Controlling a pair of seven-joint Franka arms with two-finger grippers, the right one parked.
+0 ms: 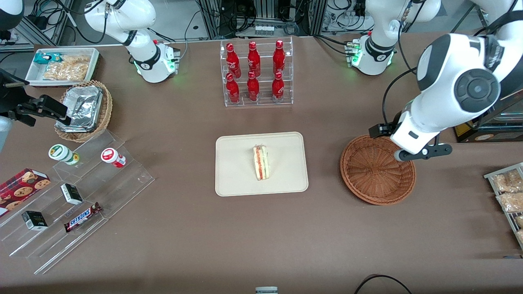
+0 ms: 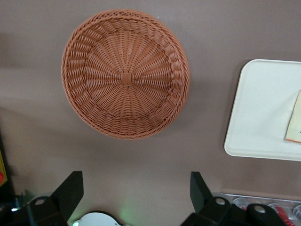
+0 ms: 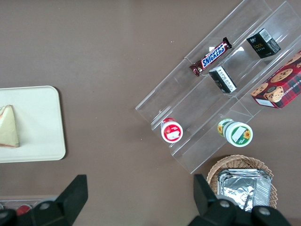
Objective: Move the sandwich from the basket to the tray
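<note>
The sandwich (image 1: 260,162) lies on the beige tray (image 1: 237,175) in the middle of the table, filling edge up. The reddish-brown wicker basket (image 1: 374,175) stands empty beside the tray, toward the working arm's end. My left gripper (image 1: 404,143) hangs high above the basket's rim, on the part farther from the front camera. In the left wrist view the gripper (image 2: 135,175) is open and empty, with the basket (image 2: 125,75), the tray (image 2: 263,108) and a corner of the sandwich (image 2: 294,125) below. The right wrist view also shows the sandwich (image 3: 8,126) on the tray (image 3: 37,122).
A clear rack of red bottles (image 1: 255,73) stands farther back than the tray. A clear stepped shelf with snacks (image 1: 77,192), a tan basket with a foil container (image 1: 83,110) and a white snack tray (image 1: 63,65) lie toward the parked arm's end. Snack packets (image 1: 508,192) lie at the working arm's end.
</note>
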